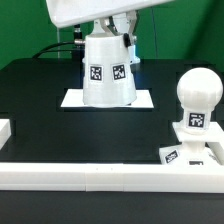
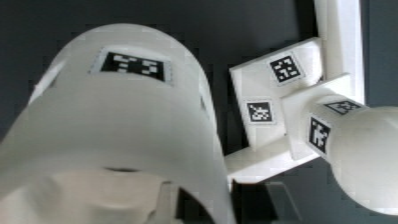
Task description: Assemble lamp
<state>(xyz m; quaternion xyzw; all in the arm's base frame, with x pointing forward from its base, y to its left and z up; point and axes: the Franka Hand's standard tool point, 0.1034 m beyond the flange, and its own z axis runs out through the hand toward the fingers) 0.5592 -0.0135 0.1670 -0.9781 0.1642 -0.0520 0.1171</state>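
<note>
A: Well, checking progress first: spotting the bulb [image 1: 197,92] standing upright on the base [image 1: 186,148] at the exterior view's right, just behind the front rail [image 1: 90,176]. Reading that as a finished first step, though not confirming the seating from here.

B: Right, and finding the shade [image 1: 108,72] well apart from that pair, held in the air above the table. Not yet capping the bulb, so counting that as the remaining job.

A: Asking about its pose now.

B: Hanging upright, wide mouth down, pointing its narrow end up toward the claw [image 1: 126,40]. Running its long axis vertically, hardly leaning at all.

A: And gripping, or just hovering?

B: Gripping. Hanging right at the shade's top in the exterior view, showing a black fingertip outside the rim. Showing both fingers in the wrist view, astride the shade's wall up close, with base and bulb beyond. Calling it a grip.

A: Judging the rest, then: carrying the shade across, lowering it over the bulb, keeping that axis plumb.
</note>
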